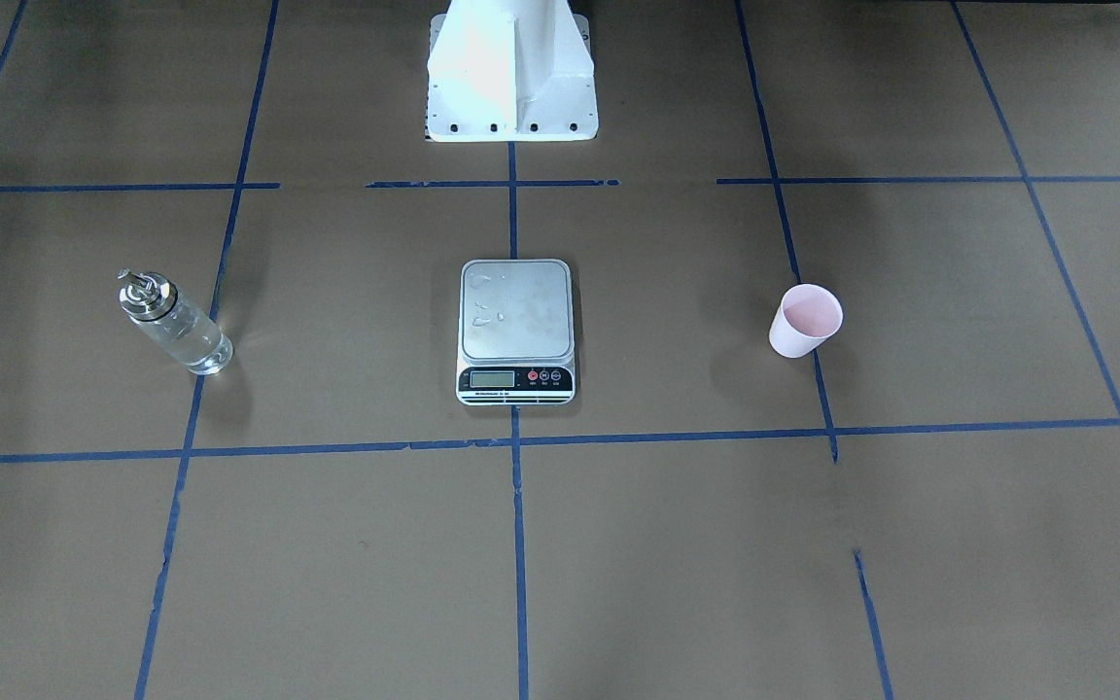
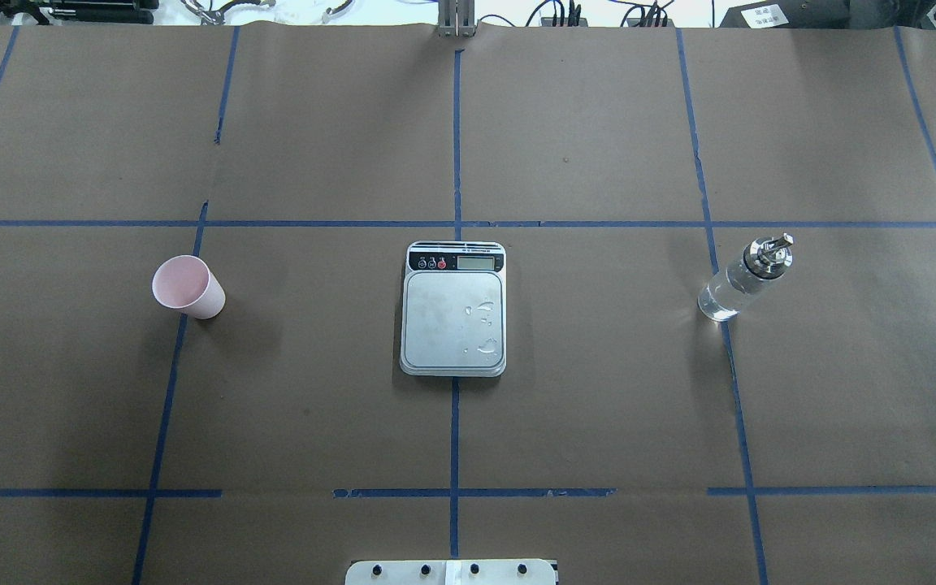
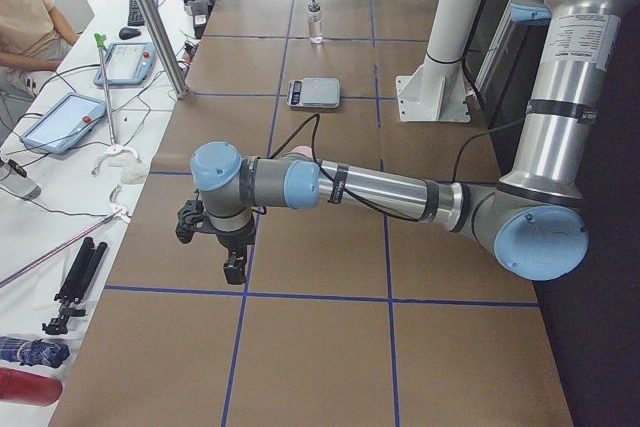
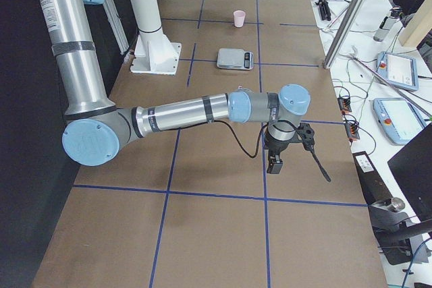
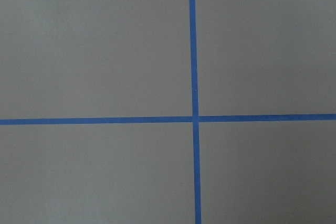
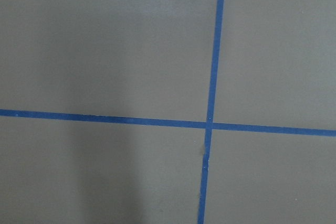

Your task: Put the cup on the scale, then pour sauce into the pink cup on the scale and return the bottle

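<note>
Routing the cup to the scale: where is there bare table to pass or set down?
Bare paper lies between the cup and the scale, and between scale and the bottle. The strip from the scale to the robot's base plate is bare too. The scale's platform holds only droplets. Nowhere crowded: the three stand well apart.

- The table (image 2: 598, 390) is lit evenly and diffusely; only soft, faint shadows are cast beside the cup (image 2: 188, 287) and bottle (image 2: 744, 279).
- The robot base (image 1: 511, 68) is overexposed in the front view.
- Bright glints are seen on the bottle's collar (image 1: 146, 295).
- The right wrist view's lower left is dimmed by shadow.
</note>
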Tool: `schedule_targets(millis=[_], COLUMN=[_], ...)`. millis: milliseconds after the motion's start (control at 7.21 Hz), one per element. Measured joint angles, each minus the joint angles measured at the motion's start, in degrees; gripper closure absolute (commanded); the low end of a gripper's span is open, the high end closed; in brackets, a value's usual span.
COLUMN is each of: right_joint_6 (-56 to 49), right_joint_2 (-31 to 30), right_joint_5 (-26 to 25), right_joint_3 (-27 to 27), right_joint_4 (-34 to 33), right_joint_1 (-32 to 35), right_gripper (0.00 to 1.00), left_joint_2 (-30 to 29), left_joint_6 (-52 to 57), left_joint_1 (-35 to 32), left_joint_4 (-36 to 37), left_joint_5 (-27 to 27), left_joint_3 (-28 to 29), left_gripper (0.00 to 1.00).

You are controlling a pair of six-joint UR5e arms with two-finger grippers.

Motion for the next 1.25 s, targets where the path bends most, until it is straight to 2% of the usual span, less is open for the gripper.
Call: schedule_targets(millis=[971, 1248], right_joint_6=[0.3, 0.3], right_joint_2=[-1.2, -1.5], right_joint_5=[1.1, 4.7], right_joint_3=[-0.6, -0.4], right_joint_4=[0.0, 0.5], right_joint_1=[-0.2, -0.3], right_gripper=[0.0, 0.0], left_joint_2=[0.2, 0.8], left_joint_6=[-0.5, -0.8], left_joint_1=[0.7, 3.4], left_joint_4=[-4.2, -12.7], left_joint_5=[-0.8, -3.0], left_joint_3=[0.1, 0.7], left_gripper=[0.0, 0.0])
